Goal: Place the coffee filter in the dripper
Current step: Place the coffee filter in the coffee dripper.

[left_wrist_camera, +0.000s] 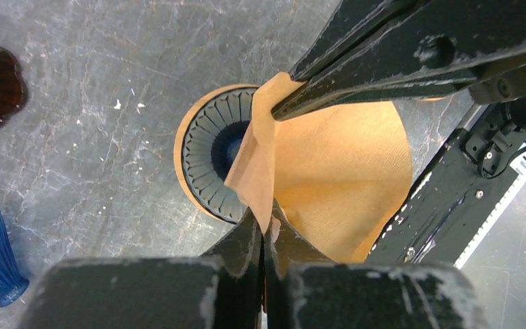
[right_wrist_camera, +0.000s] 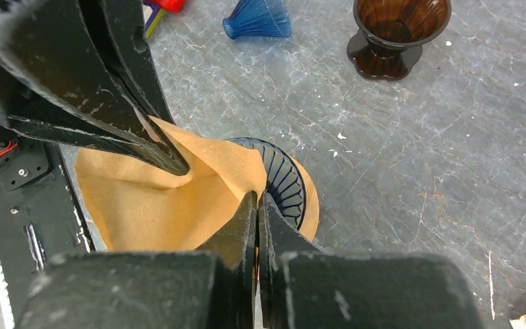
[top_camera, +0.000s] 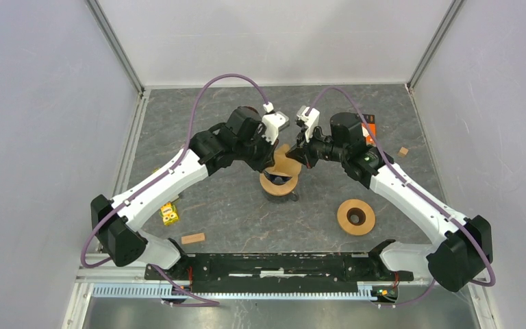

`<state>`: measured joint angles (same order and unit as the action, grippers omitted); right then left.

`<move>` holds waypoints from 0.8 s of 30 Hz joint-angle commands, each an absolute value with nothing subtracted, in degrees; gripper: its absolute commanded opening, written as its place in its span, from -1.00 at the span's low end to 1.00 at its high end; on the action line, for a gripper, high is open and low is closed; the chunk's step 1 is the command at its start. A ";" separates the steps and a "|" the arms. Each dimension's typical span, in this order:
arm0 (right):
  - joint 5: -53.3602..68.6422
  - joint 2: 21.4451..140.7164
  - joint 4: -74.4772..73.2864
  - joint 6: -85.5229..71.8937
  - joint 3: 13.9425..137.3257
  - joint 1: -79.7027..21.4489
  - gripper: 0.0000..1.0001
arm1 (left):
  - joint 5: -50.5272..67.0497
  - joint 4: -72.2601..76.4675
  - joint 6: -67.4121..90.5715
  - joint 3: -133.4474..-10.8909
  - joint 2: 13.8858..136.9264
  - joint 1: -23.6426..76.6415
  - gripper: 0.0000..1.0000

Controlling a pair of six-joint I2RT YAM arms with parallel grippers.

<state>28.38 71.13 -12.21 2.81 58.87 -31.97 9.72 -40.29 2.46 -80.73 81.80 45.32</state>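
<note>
Coffee filter (left_wrist_camera: 342, 171), a tan paper cone not yet spread open, hangs over the dripper (left_wrist_camera: 209, 161), which stands near the middle of the tabletop (top_camera: 246, 212). From above, most of the paper lies toward the dripper's 12 to 1 o'clock side rather than over its mouth, and I cannot tell whether it touches the ribbed rim. The left tool (left_wrist_camera: 263, 229) is clamped shut on one fold of the paper's edge, and the right tool (right_wrist_camera: 257, 205) is closed on the paper just beside it, so both grips bear on a short stretch of thin paper. The main risk, as I judge it, is tearing: if the two arms draw apart unevenly or too fast to open the cone, the edge between the pinches could rip or slip free of one tool. A second risk is misplacement, since letting go with the paper off-centre would leave it draped over the rim or sliding down to the tabletop. Pressing down off-centre could also tip or shove the dripper, and the two tools are close enough to knock each other.
</note>
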 commanded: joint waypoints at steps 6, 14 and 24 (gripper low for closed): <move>25.19 71.98 -15.06 5.18 60.75 -32.38 -0.96 | 10.98 -36.34 1.78 -76.43 80.94 44.00 -0.90; 23.15 72.37 -14.51 6.33 59.53 -32.43 -0.89 | 9.40 -32.86 2.20 -74.14 82.51 42.89 -0.77; 23.15 74.78 -10.48 7.06 56.58 -32.77 -0.73 | 5.19 -28.56 0.46 -71.44 84.15 42.80 -0.44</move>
<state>23.88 74.28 -13.91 5.89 57.78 -32.42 7.81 -32.62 2.46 -72.49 83.83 43.03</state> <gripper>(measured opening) 0.115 0.258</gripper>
